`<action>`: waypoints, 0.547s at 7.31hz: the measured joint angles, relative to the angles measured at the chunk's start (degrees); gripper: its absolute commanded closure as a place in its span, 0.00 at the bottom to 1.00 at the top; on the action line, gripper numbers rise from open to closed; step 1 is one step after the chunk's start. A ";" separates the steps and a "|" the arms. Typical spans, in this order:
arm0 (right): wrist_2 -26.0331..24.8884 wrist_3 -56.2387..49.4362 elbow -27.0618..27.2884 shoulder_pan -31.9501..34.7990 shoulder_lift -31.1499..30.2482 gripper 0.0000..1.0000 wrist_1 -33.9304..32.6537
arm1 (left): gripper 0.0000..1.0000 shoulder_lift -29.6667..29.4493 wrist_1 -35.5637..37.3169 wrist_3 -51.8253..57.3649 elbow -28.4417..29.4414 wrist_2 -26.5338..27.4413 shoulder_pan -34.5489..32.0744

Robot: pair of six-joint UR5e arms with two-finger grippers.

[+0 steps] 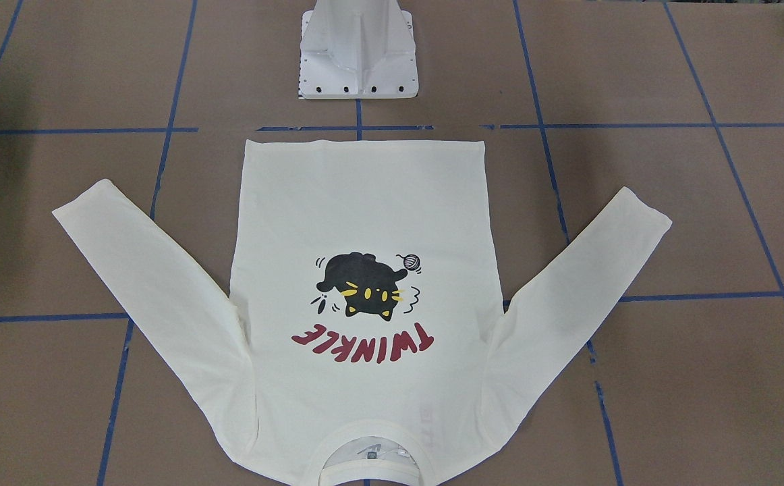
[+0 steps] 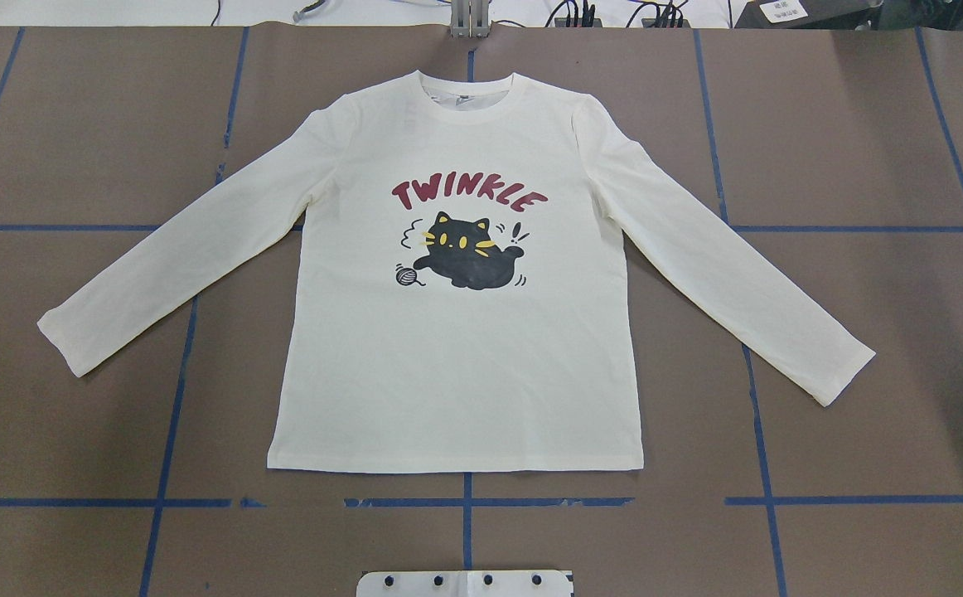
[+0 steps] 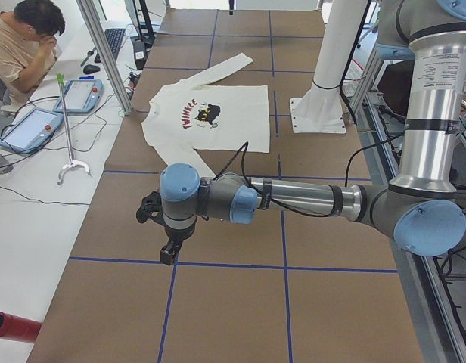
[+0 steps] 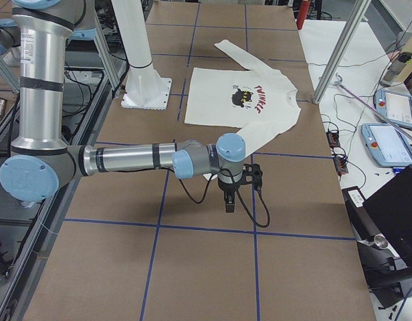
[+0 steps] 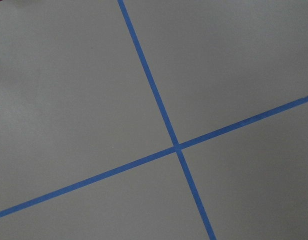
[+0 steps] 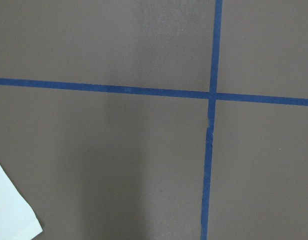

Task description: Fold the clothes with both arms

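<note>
The left gripper (image 3: 170, 255) shows only in the left side view, pointing down over bare brown table (image 2: 863, 464). From there I cannot tell how far its jaws stand apart. It holds nothing and touches nothing. The right gripper (image 4: 229, 204) shows in the right side view and at the top edge of the left one, pointing down, its opening impossible to judge and nothing in it.

The left arm (image 3: 293, 198) stretches low and level across the table from its upright column, with the wrist bent down. The right arm (image 4: 126, 159) has the same pose at the other end.

The cream T-shirt (image 2: 457, 348) lies flat in the middle of the table between them. Its cat print and "TWINKLE" lettering face up, the hem lies towards the white pedestal base (image 1: 358, 67), and both sleeves are spread outwards.

Neither wrist view shows any fingers. The left one shows only crossing blue tape lines (image 5: 176, 146). The right one shows tape and a corner of cream cloth (image 6: 11, 210) cut off at the lower left edge. In the right side view the arm hides the near sleeve's end.
</note>
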 measured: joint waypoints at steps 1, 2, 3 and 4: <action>-0.04 0.03 -0.19 -0.02 -0.10 0.00 0.05 | 0.00 0.65 -0.06 -0.01 -0.11 -0.06 0.02; -0.12 0.09 -0.64 -0.05 -0.20 0.00 0.08 | 0.00 1.49 -0.30 -0.01 -0.22 -0.13 0.15; -0.10 0.14 -0.85 -0.07 -0.25 0.00 0.08 | 0.00 1.97 -0.46 0.03 -0.35 -0.14 0.32; 0.47 0.17 -0.81 -0.08 -0.26 0.00 0.11 | 0.00 2.25 -0.49 0.01 -0.61 -0.16 0.42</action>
